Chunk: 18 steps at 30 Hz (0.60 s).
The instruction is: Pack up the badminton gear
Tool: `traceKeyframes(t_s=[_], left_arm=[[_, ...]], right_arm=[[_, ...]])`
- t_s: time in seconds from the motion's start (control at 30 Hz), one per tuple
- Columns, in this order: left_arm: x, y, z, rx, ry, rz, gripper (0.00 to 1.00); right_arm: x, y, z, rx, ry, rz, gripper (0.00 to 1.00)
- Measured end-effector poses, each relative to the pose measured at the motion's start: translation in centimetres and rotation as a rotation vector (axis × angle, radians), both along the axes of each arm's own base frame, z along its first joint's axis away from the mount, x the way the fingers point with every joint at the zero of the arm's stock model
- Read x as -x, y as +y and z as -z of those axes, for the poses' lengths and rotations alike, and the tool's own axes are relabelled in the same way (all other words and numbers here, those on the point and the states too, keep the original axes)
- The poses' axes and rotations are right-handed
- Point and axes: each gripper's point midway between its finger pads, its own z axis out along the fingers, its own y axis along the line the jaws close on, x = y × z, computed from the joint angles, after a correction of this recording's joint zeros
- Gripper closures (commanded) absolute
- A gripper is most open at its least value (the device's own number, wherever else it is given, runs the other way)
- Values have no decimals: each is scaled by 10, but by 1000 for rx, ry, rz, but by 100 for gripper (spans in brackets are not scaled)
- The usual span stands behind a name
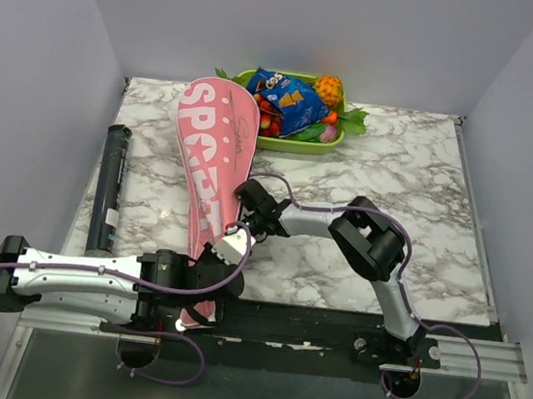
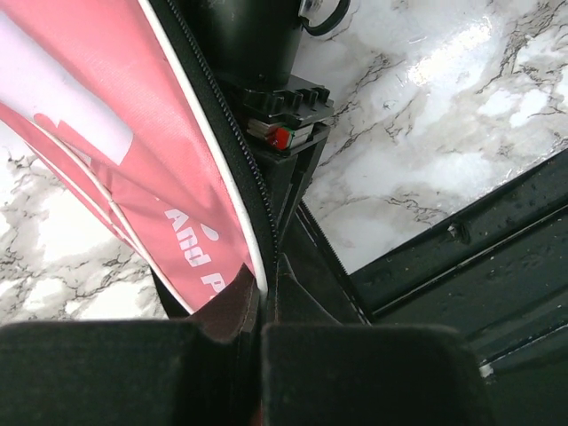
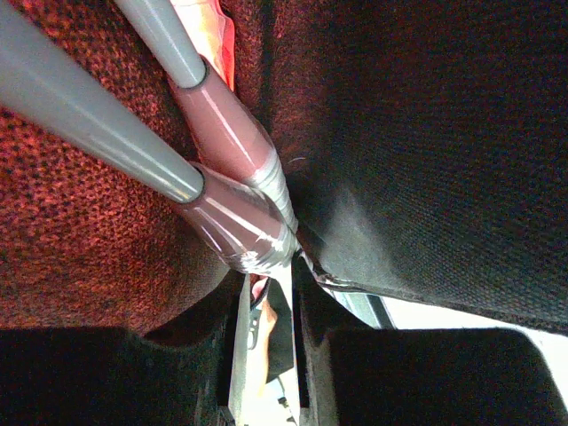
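The pink "SPORT" bag (image 1: pixel 208 158) lies diagonally at the table's middle left. In the left wrist view my left gripper (image 2: pixel 259 311) is shut on the bag's zipper edge (image 2: pixel 253 222); from above it (image 1: pixel 224 255) is at the bag's narrow end. My right gripper (image 1: pixel 243 216) reaches into the bag's right side. Its view shows the bag's lining and two grey racket shafts (image 3: pixel 80 98) with pinkish cones (image 3: pixel 232 133). My right gripper (image 3: pixel 266 311) is shut on a white racket handle (image 3: pixel 241 355). The black tube (image 1: pixel 110 185) lies at the left. No shuttlecocks show.
A green tray (image 1: pixel 283 146) with toy fruit and a blue snack packet (image 1: pixel 289 95) stands at the back, touching the bag's wide end. White walls close in the table's sides. A black rail (image 1: pixel 329 324) runs along the near edge.
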Motion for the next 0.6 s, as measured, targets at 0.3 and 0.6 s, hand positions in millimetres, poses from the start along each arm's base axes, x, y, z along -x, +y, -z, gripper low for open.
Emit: traceKeyframes(t_s=[0.3, 0.6], left_arm=[[11, -10, -11, 150, 43, -29, 100], [21, -13, -29, 381, 133, -122, 98]], right_arm=[[-16, 12, 3, -15, -73, 60, 46], [-51, 1, 12, 68, -244, 172, 44]])
